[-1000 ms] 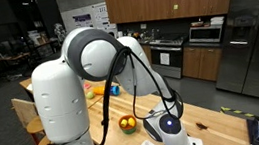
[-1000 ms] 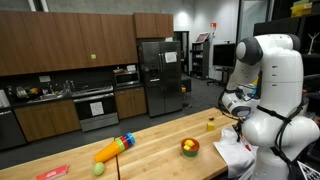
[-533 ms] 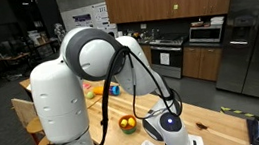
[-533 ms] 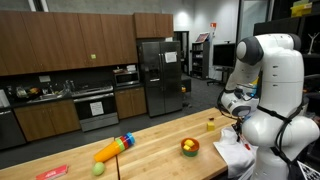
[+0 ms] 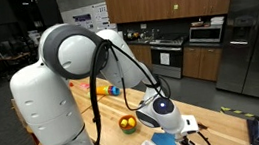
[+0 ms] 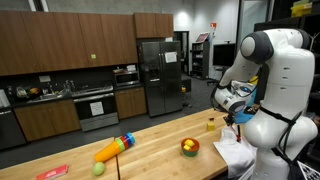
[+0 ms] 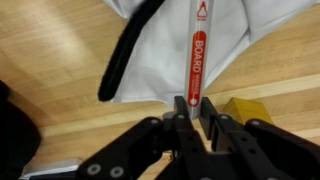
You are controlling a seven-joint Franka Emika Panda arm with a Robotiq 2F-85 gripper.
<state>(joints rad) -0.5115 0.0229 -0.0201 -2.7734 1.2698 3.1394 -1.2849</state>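
the marker (image 7: 198, 45) is a slim white stick with a red band along its length. the band carries white letters reading "board" and a small logo near the far end. in the wrist view the marker runs from the top edge, just right of centre, straight down to the middle of the frame. there the hand (image 7: 192, 108) has its two dark fingers (image 7: 178, 112) closed on the marker's near end.

under the marker a white cloth (image 7: 150, 60) fills the upper middle of the frame, and a black strap (image 7: 125, 55) slants across it left of the marker. a yellow block (image 7: 246, 110) sits at the right on the wooden surface (image 7: 50, 90), near the cloth.

in the second exterior view the marker shows as a slim red stick below the hand. in an exterior view the hand (image 6: 238, 118) hangs at the lower right, with a bowl (image 6: 189, 147) of fruit to its left.
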